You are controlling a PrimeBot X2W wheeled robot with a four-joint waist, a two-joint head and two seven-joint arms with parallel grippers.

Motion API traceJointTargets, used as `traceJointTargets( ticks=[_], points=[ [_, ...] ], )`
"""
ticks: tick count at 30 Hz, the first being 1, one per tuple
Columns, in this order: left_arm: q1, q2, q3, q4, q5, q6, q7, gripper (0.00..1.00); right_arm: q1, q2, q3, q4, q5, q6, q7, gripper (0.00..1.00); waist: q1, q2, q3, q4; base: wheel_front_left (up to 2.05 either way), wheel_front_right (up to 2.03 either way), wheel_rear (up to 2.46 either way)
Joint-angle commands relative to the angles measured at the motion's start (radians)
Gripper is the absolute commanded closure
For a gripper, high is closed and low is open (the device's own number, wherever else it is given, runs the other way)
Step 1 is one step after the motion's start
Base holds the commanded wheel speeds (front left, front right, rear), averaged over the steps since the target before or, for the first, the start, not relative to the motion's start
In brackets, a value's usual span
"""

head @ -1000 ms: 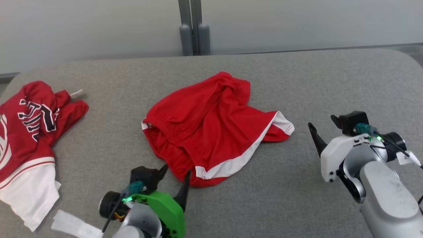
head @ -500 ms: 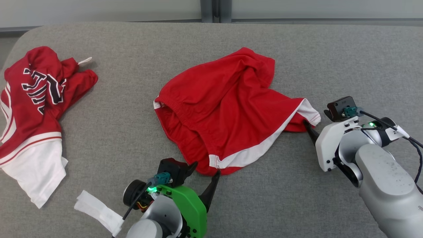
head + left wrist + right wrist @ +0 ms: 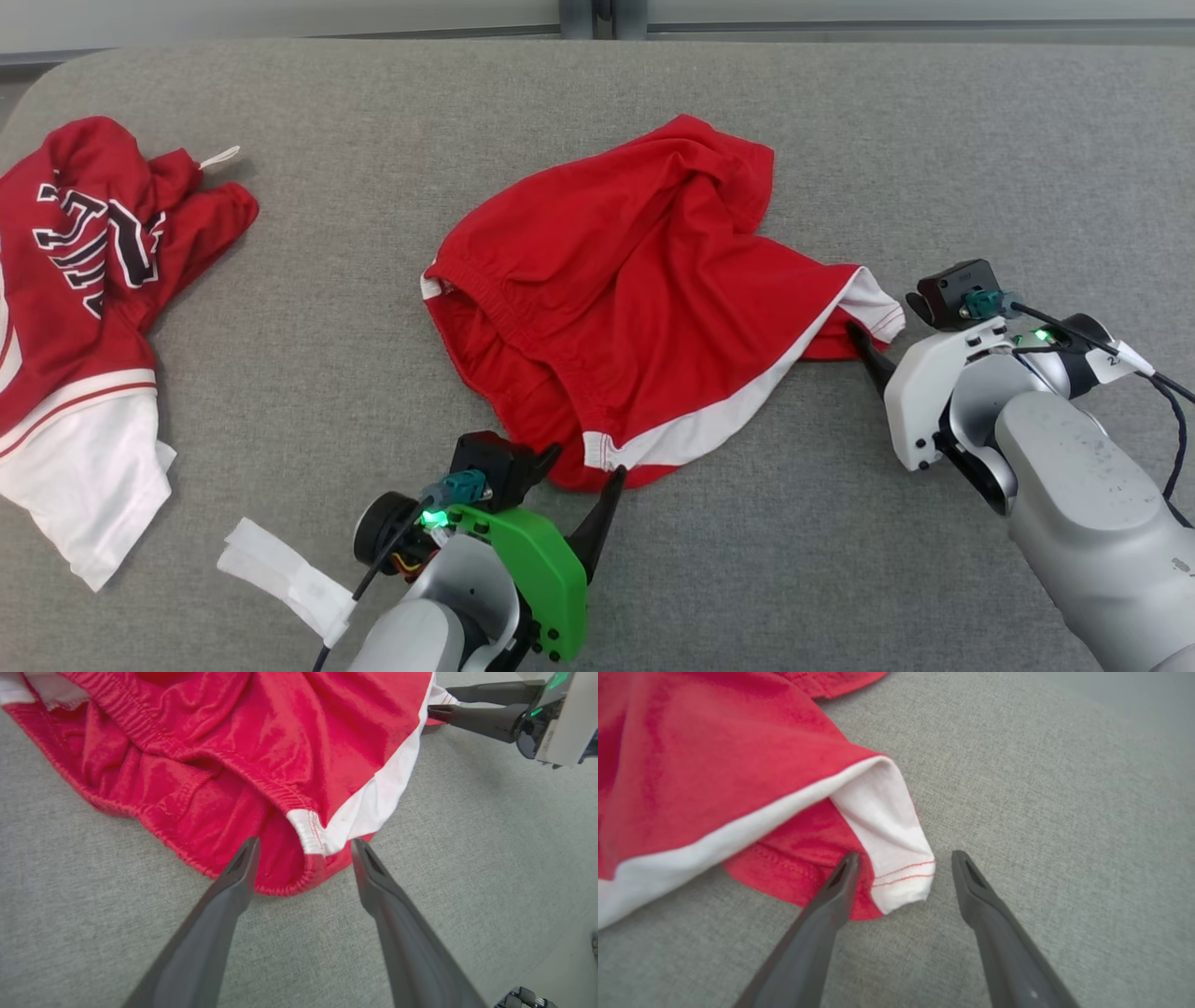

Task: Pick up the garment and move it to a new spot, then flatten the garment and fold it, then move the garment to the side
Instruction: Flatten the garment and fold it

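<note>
The garment (image 3: 625,308) is a pair of red shorts with white side trim, lying crumpled in the middle of the grey table (image 3: 934,140). My left gripper (image 3: 586,464) stands open at its near hem. In the left wrist view the two fingers straddle the white-and-red hem corner (image 3: 313,835) of the shorts (image 3: 233,742), and my left gripper (image 3: 304,843) holds nothing. My right gripper (image 3: 882,317) is open at the shorts' right corner. In the right wrist view the white stitched corner (image 3: 901,868) lies between the fingers of my right gripper (image 3: 905,855).
A second red garment (image 3: 84,308) with black-and-white lettering and a white part lies crumpled at the table's left edge. A white tag (image 3: 280,579) hangs from my left arm's cable. Bare grey table surrounds the shorts. My right gripper (image 3: 439,701) shows top right in the left wrist view.
The head camera has tipped down, shifting the whole picture. My right gripper has closed in leftward onto the shorts' white corner. My left gripper has come to the near hem corner. Both stay open.
</note>
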Motion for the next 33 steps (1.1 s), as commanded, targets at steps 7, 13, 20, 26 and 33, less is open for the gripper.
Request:
traceJointTargets(
  ticks=[7,13,20,26,33],
  points=[
    [-0.063,0.005,-0.008,0.026,-0.010,0.003,-0.003,1.00,-0.045,0.014,0.047,0.011,0.030,-0.001,-0.029,0.35,0.0000,-0.0001,0.044,-0.021,0.00,0.00,0.00],
    [-0.078,0.017,0.007,0.030,-0.066,0.000,-0.009,1.00,-0.047,-0.036,0.070,-0.056,0.122,-0.001,-0.055,1.00,0.0000,-0.0001,0.056,-0.037,0.00,0.00,0.00],
    [-0.034,0.046,0.128,-0.157,-0.177,0.015,-0.048,1.00,0.064,-0.182,0.014,-0.363,0.238,-0.001,-0.053,1.00,0.0000,-0.0001,0.027,-0.079,0.00,0.00,0.00],
    [-0.049,0.100,0.233,-0.412,-0.247,0.048,0.002,1.00,0.200,-0.402,-0.088,-0.814,0.383,-0.001,0.105,1.00,0.0000,-0.0001,0.001,-0.126,0.00,0.00,0.00],
    [-0.318,0.181,0.312,-0.467,-0.300,0.052,0.153,1.00,0.147,-0.635,-0.276,-1.101,0.548,-0.001,0.351,1.00,0.0000,-0.0001,0.091,-0.153,0.00,0.00,0.00]
  ],
)
